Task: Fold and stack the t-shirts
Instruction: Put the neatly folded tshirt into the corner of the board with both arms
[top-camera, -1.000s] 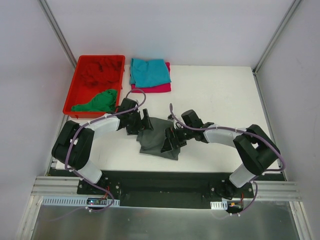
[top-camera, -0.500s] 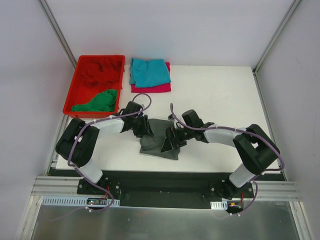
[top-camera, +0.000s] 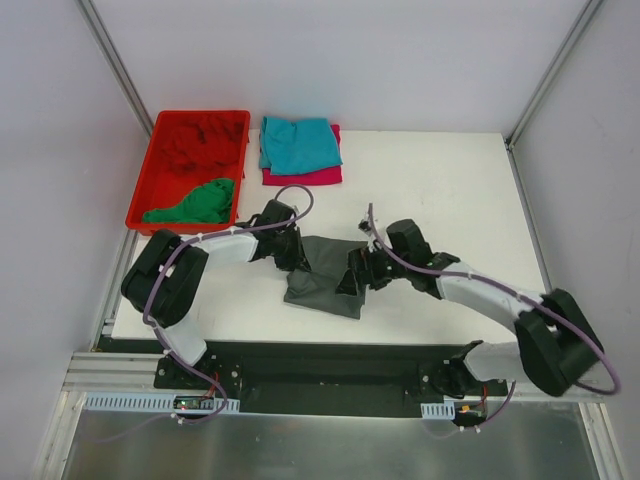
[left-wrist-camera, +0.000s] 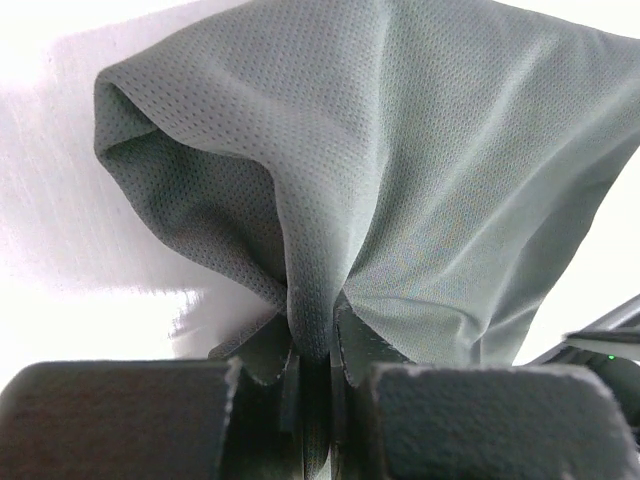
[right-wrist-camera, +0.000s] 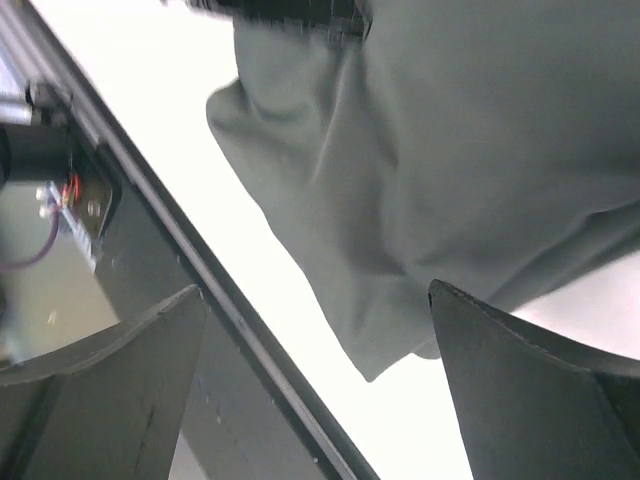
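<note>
Left gripper (left-wrist-camera: 315, 345) has its jaws pressed together, pinching a tuck of the dark grey t-shirt (top-camera: 325, 272) at its left edge, with cloth bunching into the pinch, likely to lift that side over for a fold. Right gripper (right-wrist-camera: 318, 300) has its jaws spread wide at the shirt's right side with nothing between them, probably lining up its own grab. The grey shirt lies partly folded mid-surface (top-camera: 440, 190); the teal t-shirt (top-camera: 298, 143) sits stacked on the magenta t-shirt (top-camera: 320, 177) at the back, and the green t-shirt (top-camera: 195, 203) and red t-shirt (top-camera: 195, 140) wait in the red bin (top-camera: 140, 205).

I count five t-shirts: dark grey (top-camera: 322, 283), teal (top-camera: 298, 144), magenta (top-camera: 322, 177), green (top-camera: 197, 203), red (top-camera: 200, 137). One bin (top-camera: 141, 190). My two claws: left claw (top-camera: 293, 262), right claw (top-camera: 352, 281).
</note>
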